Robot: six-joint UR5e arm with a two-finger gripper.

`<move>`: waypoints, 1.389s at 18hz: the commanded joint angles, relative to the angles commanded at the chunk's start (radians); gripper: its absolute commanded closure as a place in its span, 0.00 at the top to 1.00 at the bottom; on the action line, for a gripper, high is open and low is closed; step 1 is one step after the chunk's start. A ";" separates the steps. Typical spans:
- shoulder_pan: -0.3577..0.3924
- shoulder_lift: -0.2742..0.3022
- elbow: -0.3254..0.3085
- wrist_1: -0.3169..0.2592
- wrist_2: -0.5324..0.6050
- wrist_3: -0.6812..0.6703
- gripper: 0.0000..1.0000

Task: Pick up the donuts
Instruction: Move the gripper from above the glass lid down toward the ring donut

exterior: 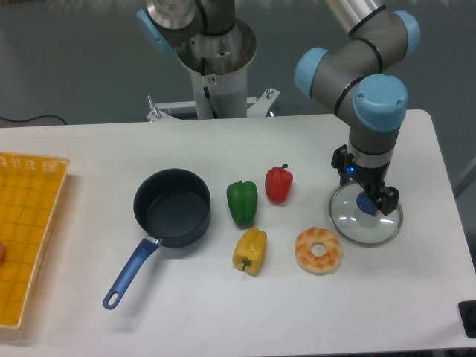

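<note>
The donut (319,251) lies flat on the white table (89,149) at the front right, a tan ring with pale glaze and orange-red streaks. My gripper (366,195) points down over the round glass lid (349,223), a little behind and to the right of the donut. Its fingers stand apart well above the lid's blue knob (364,202). Nothing touches the donut.
A yellow pepper (250,251) lies left of the donut, with a green pepper (242,201) and a red pepper (279,184) behind it. A dark pot with a blue handle (172,207) sits mid-table. A yellow basket (26,230) is at the left edge.
</note>
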 joint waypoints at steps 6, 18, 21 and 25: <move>-0.002 0.000 -0.014 0.009 -0.003 0.000 1.00; -0.032 -0.061 -0.029 0.028 -0.009 -0.109 1.00; -0.040 -0.098 -0.023 0.043 -0.011 -0.176 1.00; -0.058 -0.140 -0.023 0.115 -0.008 -0.244 1.00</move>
